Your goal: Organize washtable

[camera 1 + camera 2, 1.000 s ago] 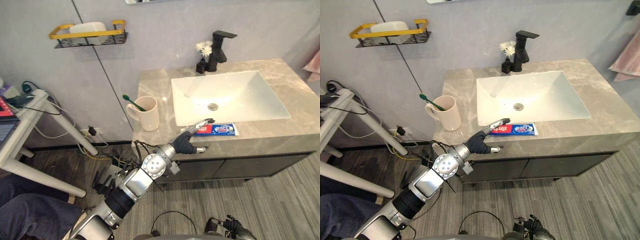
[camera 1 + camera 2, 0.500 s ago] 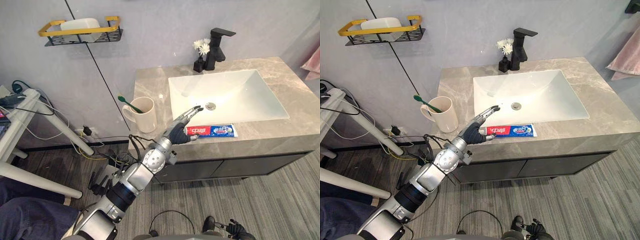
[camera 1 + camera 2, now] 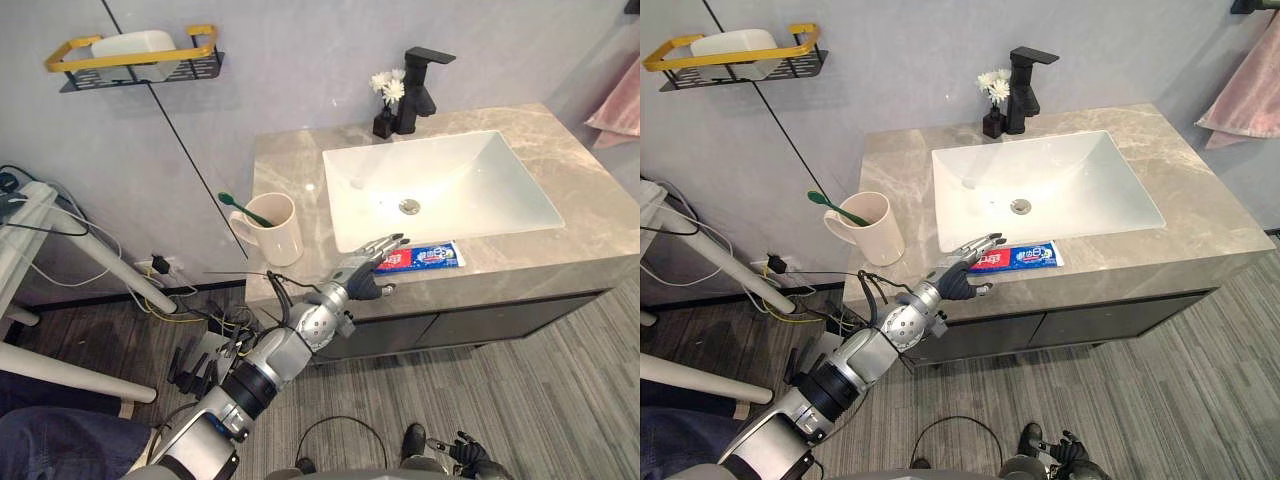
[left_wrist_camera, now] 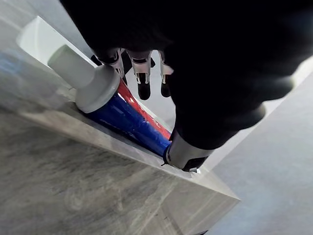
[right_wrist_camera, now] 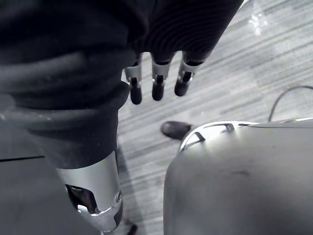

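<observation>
A blue, red and white toothpaste tube [image 3: 430,256] lies flat along the front of the grey marble counter [image 3: 290,170], just in front of the white sink [image 3: 440,170]. My left hand [image 3: 362,277] is at the tube's cap end, open, with straight fingers [image 4: 143,78] stretched over the white cap [image 4: 80,78] and the thumb [image 4: 188,152] at the counter's front edge, beside the tube. A cream mug [image 3: 277,232] holding a green toothbrush [image 3: 245,209] stands to the hand's left. My right hand [image 5: 156,83] hangs low over the floor, open and holding nothing.
A black faucet [image 3: 418,85] and a small dark vase of white flowers [image 3: 383,105] stand behind the sink. A yellow-railed wall shelf [image 3: 130,60] holds a white soap. A pink towel [image 3: 615,100] hangs at the far right. Cables and a white table frame [image 3: 60,290] are at the left.
The camera has shifted. My left hand's fingers, raised toward the sink's rim half a second ago, have come down over the tube's cap end. The tube lies where it was.
</observation>
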You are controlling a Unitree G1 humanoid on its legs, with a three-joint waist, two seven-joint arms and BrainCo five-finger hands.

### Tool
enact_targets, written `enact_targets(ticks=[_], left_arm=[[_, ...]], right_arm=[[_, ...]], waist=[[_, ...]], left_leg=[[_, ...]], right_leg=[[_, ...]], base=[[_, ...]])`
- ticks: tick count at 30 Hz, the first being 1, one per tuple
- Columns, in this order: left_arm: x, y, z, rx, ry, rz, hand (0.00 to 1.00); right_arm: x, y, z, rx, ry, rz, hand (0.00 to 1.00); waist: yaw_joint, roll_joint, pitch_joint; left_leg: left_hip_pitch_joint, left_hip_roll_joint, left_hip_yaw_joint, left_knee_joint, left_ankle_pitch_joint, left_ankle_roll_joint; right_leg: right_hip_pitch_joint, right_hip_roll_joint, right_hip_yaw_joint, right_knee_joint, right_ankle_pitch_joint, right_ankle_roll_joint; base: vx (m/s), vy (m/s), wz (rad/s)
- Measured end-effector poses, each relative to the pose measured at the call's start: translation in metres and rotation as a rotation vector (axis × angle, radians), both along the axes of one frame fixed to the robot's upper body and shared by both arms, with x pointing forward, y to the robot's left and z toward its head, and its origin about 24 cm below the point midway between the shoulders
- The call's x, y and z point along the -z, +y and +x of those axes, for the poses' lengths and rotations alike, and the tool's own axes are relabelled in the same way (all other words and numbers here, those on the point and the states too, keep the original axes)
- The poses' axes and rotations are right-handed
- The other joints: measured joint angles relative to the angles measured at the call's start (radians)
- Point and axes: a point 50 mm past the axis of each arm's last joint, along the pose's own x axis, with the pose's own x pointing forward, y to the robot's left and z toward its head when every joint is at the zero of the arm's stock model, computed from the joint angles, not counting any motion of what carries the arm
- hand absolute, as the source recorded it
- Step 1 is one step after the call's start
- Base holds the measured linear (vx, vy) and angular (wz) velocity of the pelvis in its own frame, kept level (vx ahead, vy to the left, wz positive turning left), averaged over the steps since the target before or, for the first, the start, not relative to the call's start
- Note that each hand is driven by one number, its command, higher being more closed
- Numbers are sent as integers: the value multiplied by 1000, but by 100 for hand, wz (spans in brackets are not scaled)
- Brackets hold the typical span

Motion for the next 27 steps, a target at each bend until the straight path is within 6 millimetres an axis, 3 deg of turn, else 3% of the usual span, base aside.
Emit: enact_targets(ticks=[15, 16, 23, 27], left_arm=[[-6, 3, 5, -65, -59, -42, 0], [-6, 3, 5, -64, -59, -42, 100], [-6, 5, 8, -82, -68, -31, 100], [-20, 4, 17, -80, -135, -12, 100]], right_arm=[[-1, 0, 2, 52, -33, 5, 0], [-1, 0, 2, 50, -35, 4, 0], [-2, 1, 5, 2, -43, -6, 0], [-4, 1, 10, -22, -61, -13, 0]], waist=[[-9, 13, 36], [-10, 13, 37], [-10, 11, 43], [-10, 12, 59]], left_leg=[[17, 9, 35, -16, -5, -5], [17, 9, 35, -16, -5, -5], [18, 12, 41, -17, -11, -13], [9, 16, 47, -17, -12, -15]], right_leg=[[-15, 10, 32, 0, 1, -1], [-14, 10, 32, 0, 1, -1], [-18, 14, 41, 0, 0, -1], [-31, 19, 54, 0, 0, -1]], base=[[4, -6, -7], [0, 0, 0], [-5, -5, -2], [-1, -13, -4]])
